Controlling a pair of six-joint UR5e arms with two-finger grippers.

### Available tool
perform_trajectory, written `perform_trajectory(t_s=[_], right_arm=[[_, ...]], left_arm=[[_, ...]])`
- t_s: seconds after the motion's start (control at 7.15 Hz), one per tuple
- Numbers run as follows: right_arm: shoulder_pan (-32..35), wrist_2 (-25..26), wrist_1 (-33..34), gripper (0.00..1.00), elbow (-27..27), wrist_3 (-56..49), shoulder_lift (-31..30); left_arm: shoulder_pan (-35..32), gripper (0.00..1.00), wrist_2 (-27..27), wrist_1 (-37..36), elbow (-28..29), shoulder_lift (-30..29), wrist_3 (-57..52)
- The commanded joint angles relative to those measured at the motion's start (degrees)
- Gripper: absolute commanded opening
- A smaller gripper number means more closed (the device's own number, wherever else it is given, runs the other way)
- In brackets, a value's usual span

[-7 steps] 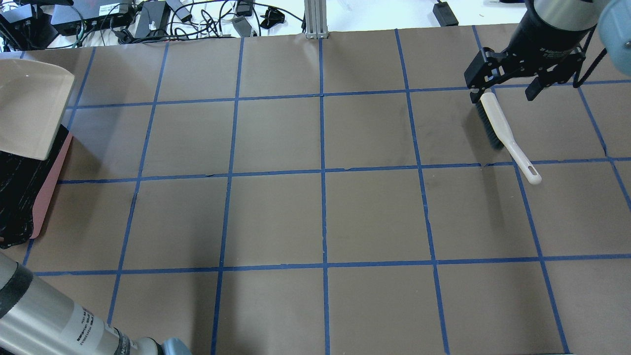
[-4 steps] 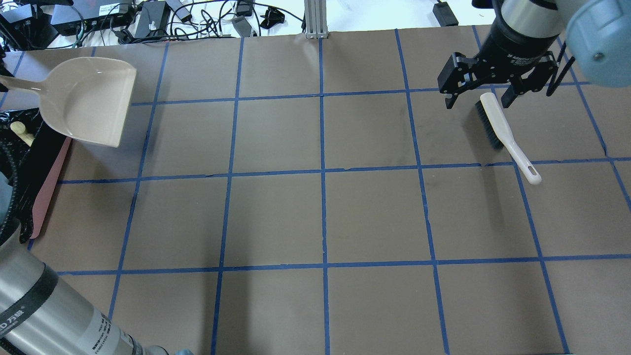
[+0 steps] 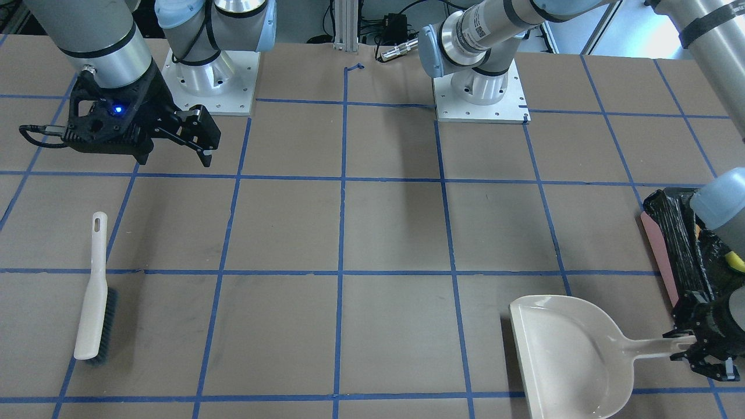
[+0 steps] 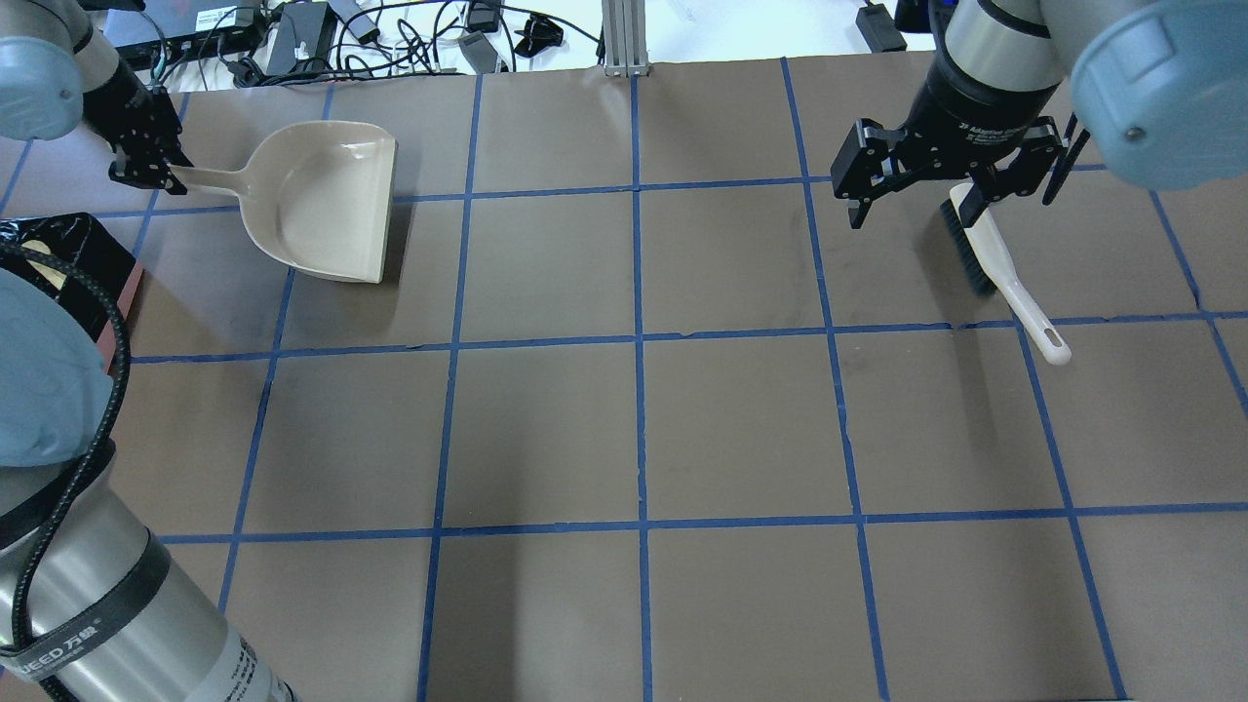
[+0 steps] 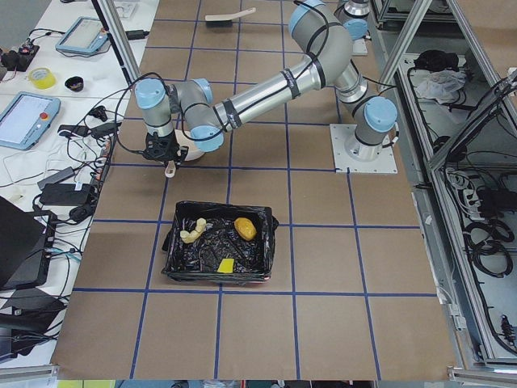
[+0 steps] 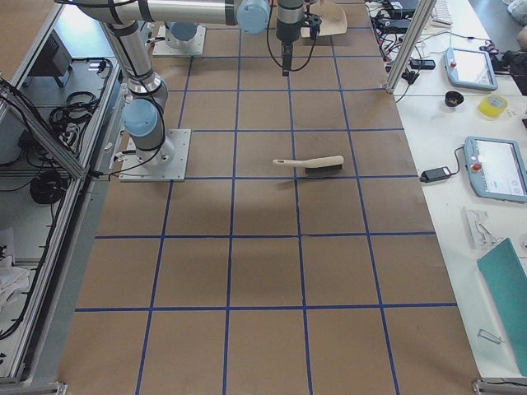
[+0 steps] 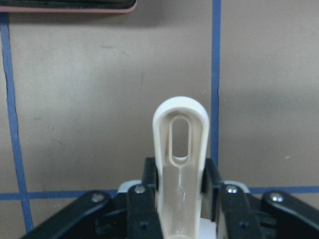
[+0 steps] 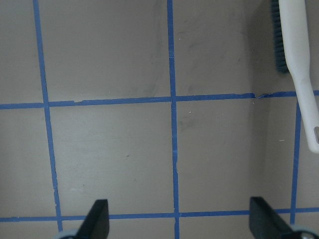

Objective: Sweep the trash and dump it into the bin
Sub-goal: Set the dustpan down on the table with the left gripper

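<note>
My left gripper [image 4: 146, 164] is shut on the handle of the beige dustpan [image 4: 327, 200], which is empty and low over the table's far left. The left wrist view shows the fingers [image 7: 142, 209] clamped on the handle [image 7: 179, 149]. The bin [image 5: 174, 250], black-lined with pink walls, holds the orange-brown lump [image 5: 245, 229], the cream crescent [image 5: 192, 232] and the yellow wedge [image 5: 225, 265]. My right gripper [image 4: 954, 200] is open and empty above the brush [image 4: 1004, 273], which lies on the table.
The bin stands at the table's left edge [image 4: 68, 263], close to the left arm's elbow. Cables and electronics [image 4: 292, 34] lie beyond the far edge. The brush also shows in the right wrist view [image 8: 299, 74] at the upper right.
The left gripper has carried the dustpan rightward, from over the bin out over the table. The right gripper has shifted left, open throughout. The brush has not moved.
</note>
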State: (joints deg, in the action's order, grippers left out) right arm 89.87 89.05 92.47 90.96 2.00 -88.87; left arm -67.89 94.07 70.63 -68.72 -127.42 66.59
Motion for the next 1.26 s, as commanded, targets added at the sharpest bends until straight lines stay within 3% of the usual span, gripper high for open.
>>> perform_trajectory(t_s=[0.0, 0.28, 1.12], right_arm=[[0.1, 0.1, 0.0, 1.0, 0.0, 0.0, -0.3], [0.0, 0.3, 0.1, 1.0, 0.0, 0.0, -0.2], [0.1, 0.1, -1.2, 1.0, 0.2, 0.0, -0.4]], left_arm=[[-3.5, 0.0, 0.1, 0.4, -2.3, -0.5, 1.4], [-5.0, 0.0, -0.1, -0.1, -5.1, -0.2, 7.3], [-6.1, 0.0, 0.7, -0.5, -13.8, 5.2, 7.3]])
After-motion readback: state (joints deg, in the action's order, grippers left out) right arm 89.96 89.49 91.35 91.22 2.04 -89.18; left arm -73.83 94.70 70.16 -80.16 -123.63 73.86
